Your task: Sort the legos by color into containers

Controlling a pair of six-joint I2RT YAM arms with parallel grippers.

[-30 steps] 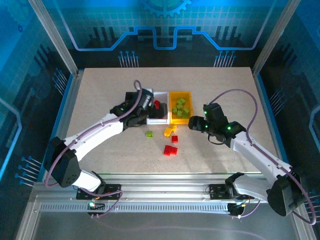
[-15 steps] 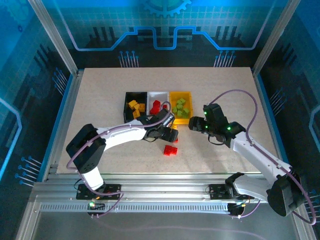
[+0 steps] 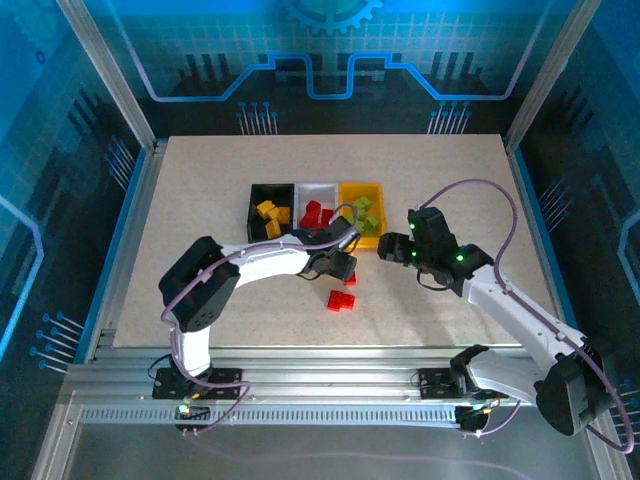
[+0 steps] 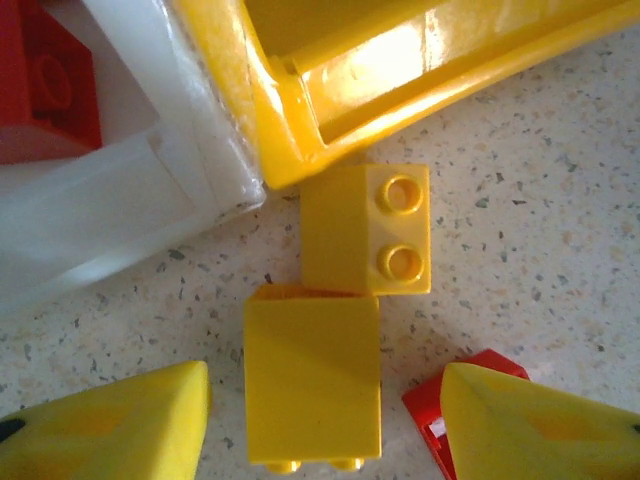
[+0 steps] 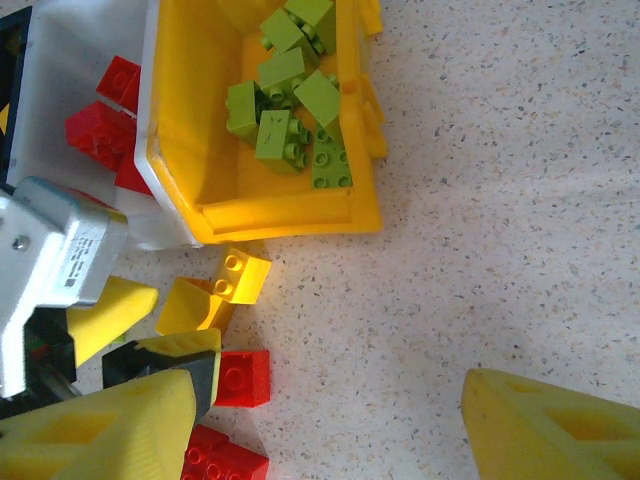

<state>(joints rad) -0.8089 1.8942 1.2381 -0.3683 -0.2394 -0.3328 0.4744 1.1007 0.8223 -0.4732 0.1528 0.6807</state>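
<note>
Top external: black bin (image 3: pixel 251 205) holds yellow-orange bricks (image 3: pixel 268 212), white bin (image 3: pixel 316 186) red bricks (image 3: pixel 315 212), yellow bin (image 3: pixel 360 186) green bricks (image 3: pixel 364 210); left fingers (image 4: pixel 110 420) and right fingers (image 5: pixel 540 430) apart.

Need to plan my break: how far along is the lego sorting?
Done: green legos lie in the yellow bin, red ones in the white bin, yellow-orange ones in the black bin. In hand: the left pincer straddles, open, a yellow brick on the table. Left: that brick, a second yellow brick beside it, and red bricks nearby.
</note>
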